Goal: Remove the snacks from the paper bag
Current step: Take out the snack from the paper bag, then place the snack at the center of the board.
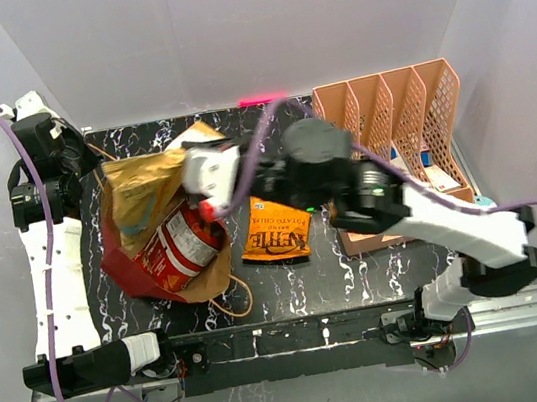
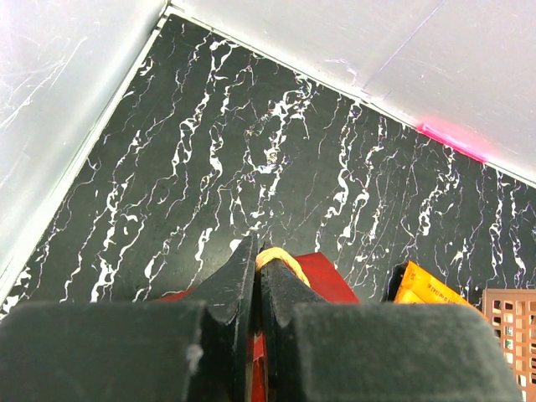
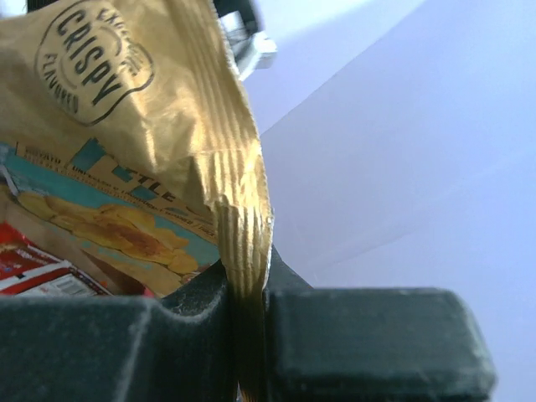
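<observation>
The red paper bag [image 1: 133, 272] lies on its side at the table's left, its brown inside showing. My left gripper [image 1: 85, 160] is shut on the bag's cord handle [image 2: 280, 260]; in the left wrist view [image 2: 257, 255] the jaws pinch the cord. My right gripper [image 1: 208, 185] is shut on the crimped edge of a gold-brown snack packet [image 1: 141, 195] at the bag's mouth; the right wrist view [image 3: 245, 276] shows this packet [image 3: 151, 100] clamped. A red packet [image 1: 180, 250] lies in the bag. An orange packet [image 1: 275, 230] lies on the table.
A pink mesh desk organiser [image 1: 397, 111] stands at the back right with stationery inside, and its corner shows in the left wrist view [image 2: 511, 327]. A loose cord handle [image 1: 233, 302] loops in front of the bag. White walls enclose the black marbled table [image 1: 292, 288].
</observation>
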Controlling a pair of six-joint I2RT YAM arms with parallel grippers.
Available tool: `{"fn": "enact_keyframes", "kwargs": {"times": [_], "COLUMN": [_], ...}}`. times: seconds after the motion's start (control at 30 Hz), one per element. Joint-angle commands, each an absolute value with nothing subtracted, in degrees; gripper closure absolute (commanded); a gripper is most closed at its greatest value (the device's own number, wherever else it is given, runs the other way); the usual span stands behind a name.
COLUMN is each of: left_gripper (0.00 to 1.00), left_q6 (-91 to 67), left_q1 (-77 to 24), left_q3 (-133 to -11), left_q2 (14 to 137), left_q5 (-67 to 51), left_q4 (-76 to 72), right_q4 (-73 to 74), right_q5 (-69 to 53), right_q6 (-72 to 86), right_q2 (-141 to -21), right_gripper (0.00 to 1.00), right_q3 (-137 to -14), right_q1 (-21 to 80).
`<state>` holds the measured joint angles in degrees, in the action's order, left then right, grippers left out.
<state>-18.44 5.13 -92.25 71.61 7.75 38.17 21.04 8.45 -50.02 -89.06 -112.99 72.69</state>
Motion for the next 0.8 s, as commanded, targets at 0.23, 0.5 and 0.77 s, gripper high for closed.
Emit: {"fn": "enact_keyframes", "kwargs": {"times": [0.23, 0.5, 0.77], "left_gripper": [1.0, 1.0, 1.0], "left_q6": [-18.11, -17.89, -18.19], "left_q1": [5.19, 5.24, 5.19], "left_q3": [-93.9, -93.83, -94.41], "left_q2": [71.22, 71.54, 71.62], "left_q5": [8.7, 8.76, 8.06], "left_q4": [36.37, 36.3, 36.69], "right_q4": [23.32, 21.81, 15.86], "right_q5": [23.49, 32.29, 14.21], "right_q6": [-31.52, -25.15, -25.13], "right_q2": [-67.71, -60.59, -64.99], "right_gripper": [0.93, 0.93, 0.93], "right_q3": [-93.88, -75.44, -67.38], "right_q1": [72.5, 71.64, 52.53]}}
